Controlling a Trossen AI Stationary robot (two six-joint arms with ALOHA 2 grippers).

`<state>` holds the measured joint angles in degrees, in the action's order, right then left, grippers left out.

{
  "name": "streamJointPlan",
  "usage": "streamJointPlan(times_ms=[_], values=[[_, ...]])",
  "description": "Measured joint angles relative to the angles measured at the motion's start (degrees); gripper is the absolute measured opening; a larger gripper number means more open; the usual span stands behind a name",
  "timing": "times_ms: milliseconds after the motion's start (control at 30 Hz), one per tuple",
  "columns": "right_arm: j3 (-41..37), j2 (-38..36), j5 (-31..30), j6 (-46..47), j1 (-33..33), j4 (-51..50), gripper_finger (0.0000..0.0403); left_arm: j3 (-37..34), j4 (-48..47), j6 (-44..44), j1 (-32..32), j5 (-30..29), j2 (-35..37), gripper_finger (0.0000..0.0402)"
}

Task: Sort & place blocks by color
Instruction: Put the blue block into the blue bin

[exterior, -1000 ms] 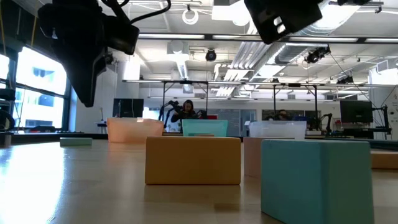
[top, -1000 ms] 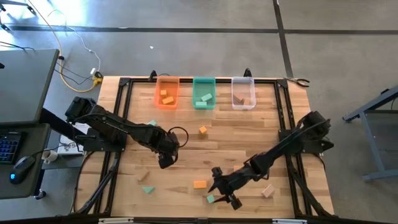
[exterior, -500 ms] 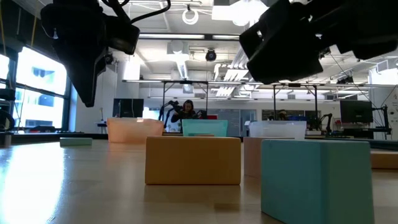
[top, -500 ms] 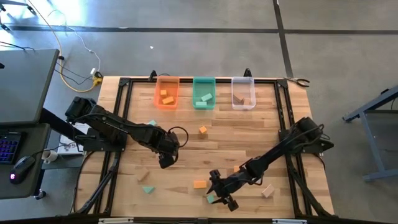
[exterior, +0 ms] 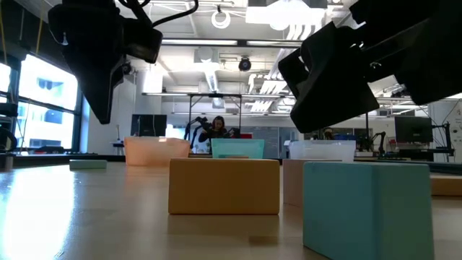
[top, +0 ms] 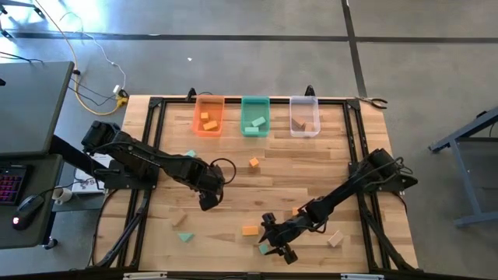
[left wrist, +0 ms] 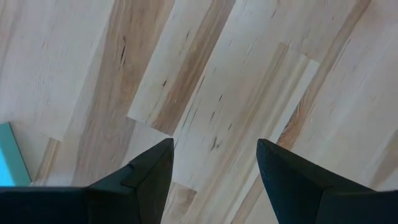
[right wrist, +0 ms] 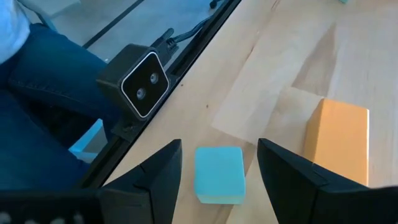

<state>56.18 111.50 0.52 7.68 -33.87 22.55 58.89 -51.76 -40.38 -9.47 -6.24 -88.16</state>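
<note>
The right gripper [right wrist: 217, 155], open and empty, straddles a teal cube [right wrist: 219, 174]: small, rigid, probably light, best pinched across opposite flat faces.

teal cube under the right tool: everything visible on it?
The teal cube is small and matte, with slightly rounded edges and plain faces. It sits flat on the wooden table near the front edge, beside an orange brick but apart from it. The right tool hangs open above it, fingers either side, not touching.
</note>
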Motion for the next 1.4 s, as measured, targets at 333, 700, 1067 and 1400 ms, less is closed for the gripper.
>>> streamJointPlan(times_ms=[333,700,1067,1400], values=[[0.0,0.0,0.11,0.0,-0.02,-0.44,0.0197,0.0,2.31,0.0,0.0,0.0,0.0,0.0216],[0.0,3.91,-0.99,1.08,-0.68,3.22,0.0197,0.0,2.31,0.02,0.02,0.02,0.0,0.0216],[0.0,6.45,0.67,2.64,-0.66,4.95,0.0178,0.0,2.29,0.02,0.02,-0.44,0.0,0.0216],[0.0,6.59,0.82,2.82,-0.63,5.99,0.0107,0.0,2.29,0.04,0.02,-0.44,0.0,0.0216]])
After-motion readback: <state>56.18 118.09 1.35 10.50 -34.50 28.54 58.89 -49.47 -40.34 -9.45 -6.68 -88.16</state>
